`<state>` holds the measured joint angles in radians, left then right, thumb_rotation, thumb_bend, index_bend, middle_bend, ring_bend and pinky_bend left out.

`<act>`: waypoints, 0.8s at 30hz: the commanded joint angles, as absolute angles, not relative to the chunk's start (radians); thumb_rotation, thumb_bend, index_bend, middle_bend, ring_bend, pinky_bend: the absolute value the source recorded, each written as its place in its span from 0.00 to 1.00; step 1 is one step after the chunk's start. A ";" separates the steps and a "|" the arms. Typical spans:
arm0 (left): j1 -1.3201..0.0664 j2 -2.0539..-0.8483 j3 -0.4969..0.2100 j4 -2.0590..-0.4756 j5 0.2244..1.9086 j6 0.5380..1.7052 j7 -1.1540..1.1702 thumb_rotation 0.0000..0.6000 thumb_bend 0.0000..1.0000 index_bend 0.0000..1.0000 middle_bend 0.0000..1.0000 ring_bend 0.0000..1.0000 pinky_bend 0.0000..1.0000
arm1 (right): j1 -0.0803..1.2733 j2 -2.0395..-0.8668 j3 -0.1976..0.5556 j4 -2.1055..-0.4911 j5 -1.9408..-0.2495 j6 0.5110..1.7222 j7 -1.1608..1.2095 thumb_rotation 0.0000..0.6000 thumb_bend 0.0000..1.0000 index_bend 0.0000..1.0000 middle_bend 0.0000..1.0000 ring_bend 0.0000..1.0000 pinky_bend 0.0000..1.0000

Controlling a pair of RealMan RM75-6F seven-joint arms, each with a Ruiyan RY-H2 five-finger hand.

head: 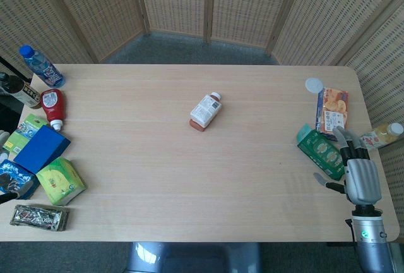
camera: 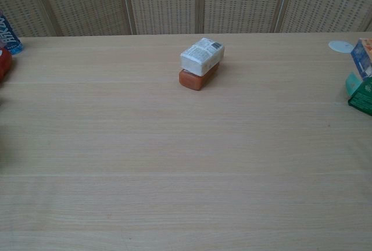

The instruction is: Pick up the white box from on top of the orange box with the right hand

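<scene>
Orange box (camera: 195,79) mostly hidden under white box (camera: 201,56); green carton (camera: 362,93) cut off by chest view's right edge.

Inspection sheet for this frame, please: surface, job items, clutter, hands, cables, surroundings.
Surface: pale wooden table, no spills seen.
Job's things: white box stacked on orange box, mid-table, untouched.
Clutter: green carton and orange snack packet at right; blue box, red sauce bottle, blue-capped bottle at left.
Hands: right hand hovers beside the green carton, holding nothing; left hand not in view.
Cables: nothing seen.
Surroundings: woven screen panels.
</scene>
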<state>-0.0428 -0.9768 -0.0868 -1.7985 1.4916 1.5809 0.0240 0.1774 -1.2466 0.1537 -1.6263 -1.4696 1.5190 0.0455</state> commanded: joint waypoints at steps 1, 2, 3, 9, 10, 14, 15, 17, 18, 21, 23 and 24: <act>-0.042 -0.977 -0.085 -1.797 1.492 1.580 0.026 1.00 0.00 0.00 0.00 0.00 0.00 | 0.178 -1.245 0.151 -1.627 -1.470 1.513 0.048 1.00 0.00 0.01 0.00 0.00 0.00; -0.042 -0.977 -0.085 -1.797 1.493 1.581 0.028 1.00 0.00 0.00 0.00 0.00 0.00 | 0.178 -1.245 0.150 -1.625 -1.471 1.511 0.048 1.00 0.00 0.01 0.00 0.00 0.00; -0.042 -0.977 -0.084 -1.798 1.496 1.582 0.029 1.00 0.00 0.00 0.00 0.00 0.00 | 0.178 -1.244 0.149 -1.621 -1.473 1.510 0.048 1.00 0.00 0.01 0.00 0.00 0.00; -0.039 -0.976 -0.084 -1.811 1.502 1.591 0.038 1.00 0.00 0.00 0.00 0.00 0.00 | 0.207 -1.258 0.129 -1.567 -1.498 1.450 0.073 1.00 0.00 0.01 0.00 0.00 0.00; -0.040 -0.976 -0.085 -1.812 1.500 1.590 0.039 1.00 0.00 0.00 0.00 0.00 0.00 | 0.222 -1.260 0.122 -1.549 -1.514 1.428 0.084 1.00 0.00 0.01 0.00 0.00 0.00; -0.046 -0.975 -0.088 -1.816 1.487 1.576 0.041 1.00 0.00 0.00 0.00 0.00 0.00 | 0.315 -1.266 0.111 -1.465 -1.579 1.314 0.131 1.00 0.00 0.01 0.00 0.00 0.00; -0.048 -0.974 -0.090 -1.817 1.483 1.574 0.042 1.00 0.00 0.00 0.00 0.00 0.00 | 0.347 -1.273 0.119 -1.447 -1.590 1.285 0.134 1.00 0.00 0.01 0.00 0.00 0.00; -0.048 -0.974 -0.092 -1.818 1.479 1.573 0.042 1.00 0.00 0.00 0.00 0.00 0.00 | 0.395 -1.288 0.131 -1.420 -1.605 1.245 0.146 1.00 0.00 0.01 0.00 0.00 0.00; -0.048 -0.974 -0.093 -1.820 1.476 1.574 0.041 1.00 0.00 0.00 0.00 0.00 0.00 | 0.427 -1.300 0.139 -1.401 -1.616 1.221 0.154 1.00 0.00 0.02 0.00 0.00 0.00; -0.046 -0.974 -0.096 -1.821 1.470 1.577 0.042 1.00 0.00 0.00 0.00 0.00 0.00 | 0.503 -1.331 0.151 -1.353 -1.638 1.161 0.154 1.00 0.00 0.03 0.00 0.00 0.00; -0.047 -0.975 -0.096 -1.819 1.466 1.575 0.043 1.00 0.00 0.00 0.00 0.00 0.00 | 0.543 -1.349 0.159 -1.334 -1.646 1.130 0.149 1.00 0.00 0.03 0.00 0.00 0.00; -0.048 -0.977 -0.096 -1.816 1.461 1.570 0.046 1.00 0.00 0.00 0.00 0.00 0.00 | 0.568 -1.361 0.164 -1.327 -1.645 1.108 0.139 1.00 0.00 0.03 0.00 0.00 0.00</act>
<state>-0.0473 -0.9759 -0.0960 -1.8173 1.4624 1.5719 0.0445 0.5268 -1.3340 0.1500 -1.3548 -1.6304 1.1467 0.1440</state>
